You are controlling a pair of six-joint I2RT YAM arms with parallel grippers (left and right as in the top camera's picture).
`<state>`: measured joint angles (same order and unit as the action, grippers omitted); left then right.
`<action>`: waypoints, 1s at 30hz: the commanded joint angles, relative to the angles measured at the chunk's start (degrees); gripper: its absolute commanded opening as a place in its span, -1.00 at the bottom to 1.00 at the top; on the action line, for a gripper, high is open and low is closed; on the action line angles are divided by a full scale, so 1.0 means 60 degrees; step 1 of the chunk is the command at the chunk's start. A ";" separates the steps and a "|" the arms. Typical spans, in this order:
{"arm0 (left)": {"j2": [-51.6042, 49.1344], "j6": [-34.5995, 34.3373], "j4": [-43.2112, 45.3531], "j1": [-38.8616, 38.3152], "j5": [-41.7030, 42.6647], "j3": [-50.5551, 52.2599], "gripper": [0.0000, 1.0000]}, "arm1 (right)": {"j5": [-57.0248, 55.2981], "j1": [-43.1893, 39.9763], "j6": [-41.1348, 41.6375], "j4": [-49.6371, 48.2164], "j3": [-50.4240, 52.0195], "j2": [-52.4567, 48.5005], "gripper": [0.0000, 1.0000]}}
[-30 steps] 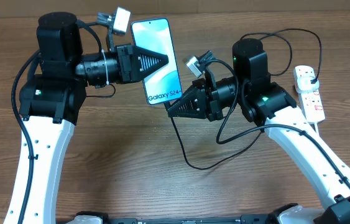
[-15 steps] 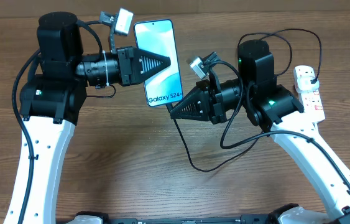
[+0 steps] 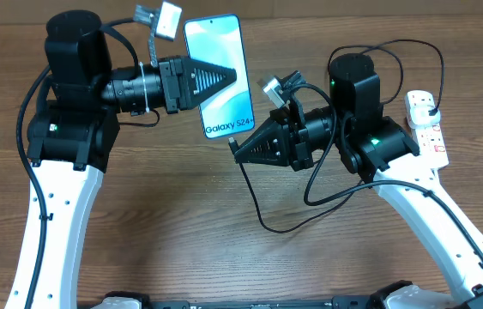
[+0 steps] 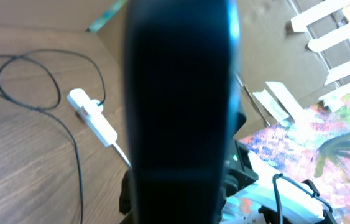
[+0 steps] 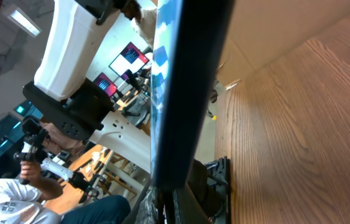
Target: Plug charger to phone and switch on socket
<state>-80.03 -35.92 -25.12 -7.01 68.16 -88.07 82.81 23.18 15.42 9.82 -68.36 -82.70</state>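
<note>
1. Nearest, the slack of the charger (image 3: 277, 232) loops loosely on the table (image 3: 181, 223). Nothing is pulling it taut.
2. The right jaws are pinched tight on the charger's connector end and aimed at the bottom edge of the phone (image 3: 228, 112). In the last second they have slid slightly right and then stopped.
3. The socket (image 3: 430, 137) lies on the table at the right, well apart from both arms. A white plug appears to sit in its far end. Its switch looks untouched, and it probably has to wait while both arms are busy.
4. Farthest, the left jaws are clamped across the phone, holding it off the table with the screen up. The phone has drifted a little farther away and turned slightly, so its bottom edge now sits just beside the connector.
5. I cannot tell whether the tip is in the port, because the right wrist view shows only the phone's dark edge close up. This looks like final lining-up, and the next move would be a straight push along the phone's length.
</note>
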 commanded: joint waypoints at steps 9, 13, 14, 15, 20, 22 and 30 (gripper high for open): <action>0.0219 -0.0437 0.0324 0.0029 0.0073 -0.0025 -0.91 | 0.0350 -0.0055 -0.0036 -0.0335 -0.0164 0.0262 -0.92; 0.0219 -0.0433 0.0149 0.0026 0.0084 -0.0025 -0.91 | 0.0157 -0.0055 -0.0033 -0.0430 -0.0164 0.0262 -0.92; 0.0219 -0.0393 0.0047 0.0026 0.0091 -0.0025 -0.92 | 0.0124 -0.0055 -0.0033 -0.0430 -0.0164 0.0262 -0.92; 0.0219 -0.0324 -0.0051 0.0026 0.0087 -0.0025 -0.92 | 0.0127 -0.0055 -0.0033 -0.0430 -0.0164 0.0262 -0.92; 0.0219 -0.0040 -0.0357 -0.0036 0.0131 -0.0025 -0.91 | 0.0102 -0.0058 -0.0033 -0.0488 -0.0164 0.0262 -0.92; 0.0219 -0.0040 -0.0350 -0.0069 0.0142 -0.0025 -0.91 | 0.0098 -0.0058 -0.0033 -0.0535 -0.0164 0.0262 -0.92; 0.0219 0.0226 -0.0353 -0.0106 0.0117 -0.0025 -0.91 | 0.0098 -0.0058 -0.0029 -0.0601 -0.0164 0.0262 -0.92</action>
<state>-80.03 -36.67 -27.64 -7.16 68.16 -88.05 83.57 23.18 15.38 6.66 -68.36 -82.67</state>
